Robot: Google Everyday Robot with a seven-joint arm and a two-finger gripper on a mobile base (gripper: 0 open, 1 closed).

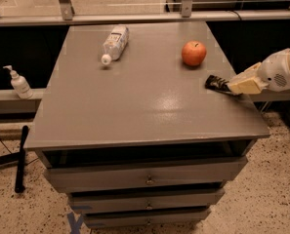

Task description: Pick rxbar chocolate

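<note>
The rxbar chocolate [216,83] is a small flat black bar lying near the right edge of the grey cabinet top [144,96], in front of the red apple [194,53]. My gripper [238,86], cream-coloured, comes in from the right and sits low over the bar's right end, covering part of it. Only the bar's left end shows.
A clear plastic bottle with a white cap [114,43] lies on its side at the back left of the top. A sanitizer pump bottle [19,83] stands on a ledge to the left. Drawers [147,179] run below the top's front edge.
</note>
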